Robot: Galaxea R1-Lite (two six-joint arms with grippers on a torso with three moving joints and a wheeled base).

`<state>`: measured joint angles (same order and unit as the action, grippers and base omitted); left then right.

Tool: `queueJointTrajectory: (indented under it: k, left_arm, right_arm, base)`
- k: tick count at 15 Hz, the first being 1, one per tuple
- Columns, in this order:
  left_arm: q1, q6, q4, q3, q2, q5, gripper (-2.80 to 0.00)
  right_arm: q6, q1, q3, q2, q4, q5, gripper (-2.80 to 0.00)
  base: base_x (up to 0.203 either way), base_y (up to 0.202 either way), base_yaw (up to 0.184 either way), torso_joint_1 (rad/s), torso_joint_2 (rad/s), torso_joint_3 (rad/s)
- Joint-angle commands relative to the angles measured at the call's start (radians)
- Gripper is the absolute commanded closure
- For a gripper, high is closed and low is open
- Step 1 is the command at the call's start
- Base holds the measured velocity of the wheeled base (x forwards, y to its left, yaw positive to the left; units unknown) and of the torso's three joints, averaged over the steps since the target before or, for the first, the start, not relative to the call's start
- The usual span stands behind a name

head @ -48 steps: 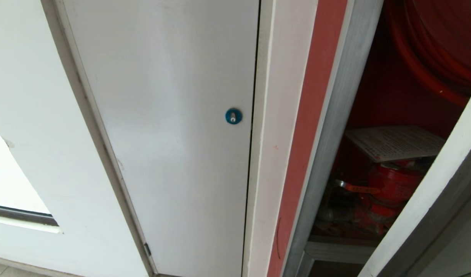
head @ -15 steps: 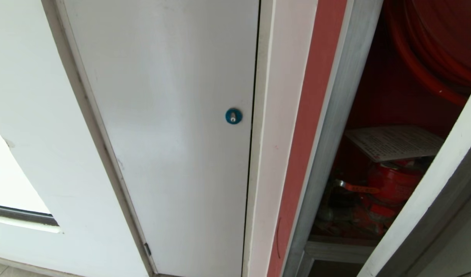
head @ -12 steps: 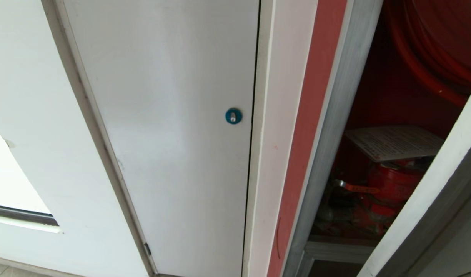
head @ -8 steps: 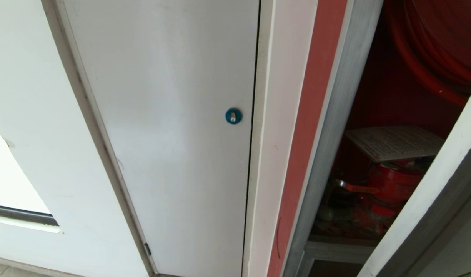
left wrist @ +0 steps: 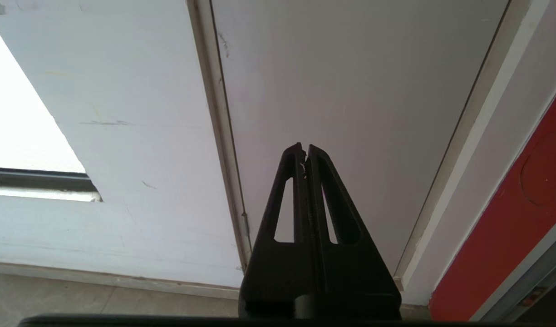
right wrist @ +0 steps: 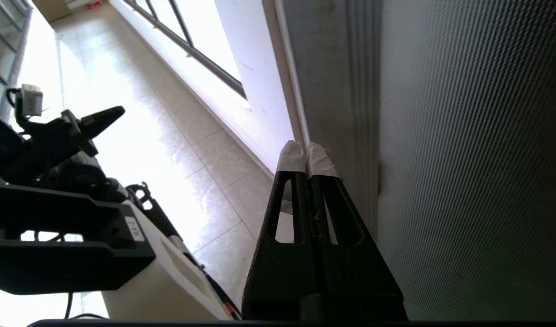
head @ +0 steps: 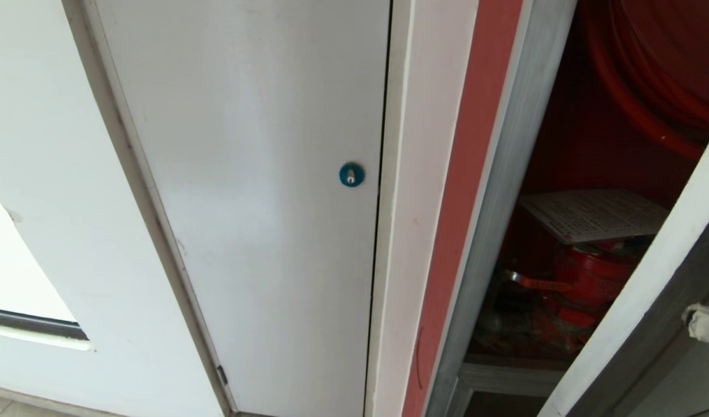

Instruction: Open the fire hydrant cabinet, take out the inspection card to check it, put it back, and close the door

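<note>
1. The cabinet (head: 499,191) stands open at the head view's right: silver frame, red inside, with the card (head: 591,214) lying flat on a red valve (head: 586,278)
2. The door (right wrist: 477,159) edge crosses the lower right
3. Right gripper (right wrist: 307,156), fingers together and empty, sits beside that door's frame
4. Left gripper (left wrist: 304,152), also closed, faces a white door (head: 261,202) with a blue lock (head: 351,174)
</note>
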<state>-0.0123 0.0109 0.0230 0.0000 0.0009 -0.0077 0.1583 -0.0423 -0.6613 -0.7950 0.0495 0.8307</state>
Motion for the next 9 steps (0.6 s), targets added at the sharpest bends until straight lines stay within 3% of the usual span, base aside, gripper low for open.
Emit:
queueJointTrajectory:
  k: [1,9]
  left_arm:
    - [0.0,0.0,0.0,0.014,0.001,0.002,0.0]
    - [0.0,0.0,0.0,0.014,0.001,0.0,0.0]
  right_arm:
    - [0.001,-0.001,-0.001,-0.075,0.031,-0.001,0.0]
    - [0.0,-0.004,0.0,-0.258,0.205,-0.107,0.0]
  base:
    - [0.0,0.0,0.0,0.0,0.0,0.0]
    - [0.0,0.0,0.0,0.0,0.0,0.0]
